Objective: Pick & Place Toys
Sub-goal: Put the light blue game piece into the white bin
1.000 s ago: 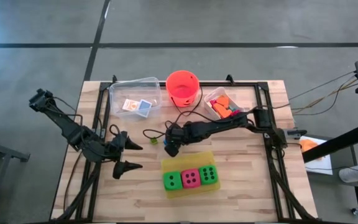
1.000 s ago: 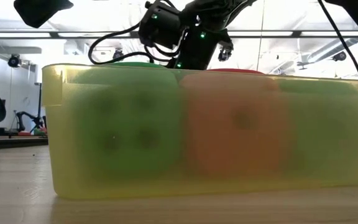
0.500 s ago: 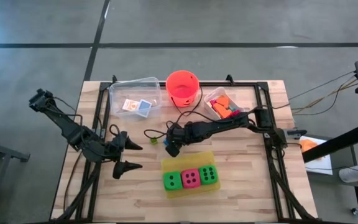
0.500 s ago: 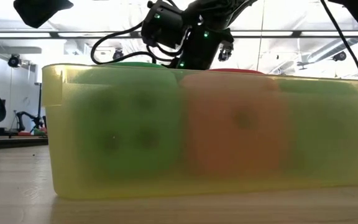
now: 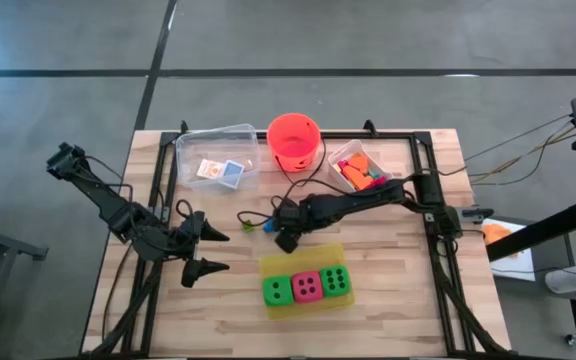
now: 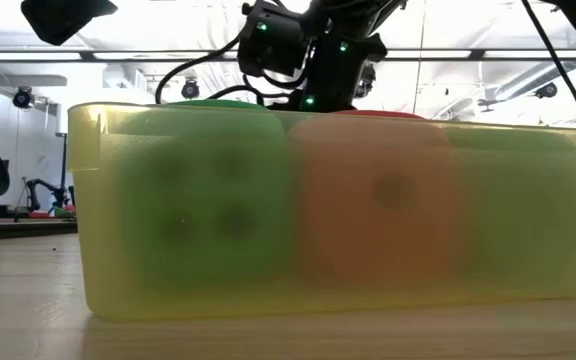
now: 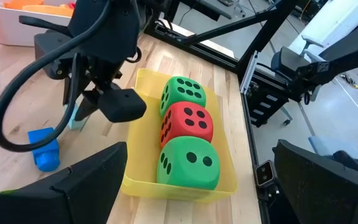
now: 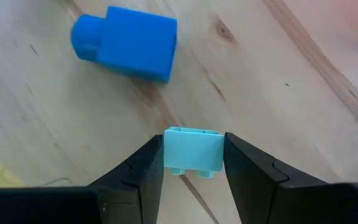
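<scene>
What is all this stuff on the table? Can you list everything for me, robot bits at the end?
Foam dice: three, green, pink, green, in a row in the tray.
Yellow tray: one, near the table's front middle.
Light blue brick: one, held between the right gripper's fingers above the wood.
Blue brick: one, lying on the table by the held brick.
Orange-red bucket: one, back middle.
Clear bin: one, back left, holding two small cards.
White bin: one, back right, with orange and other coloured pieces.
Table: one, light wood.
Left gripper: dark, open, waiting at the table's left.
Right gripper: dark, shut on the light blue brick, behind the tray.
</scene>
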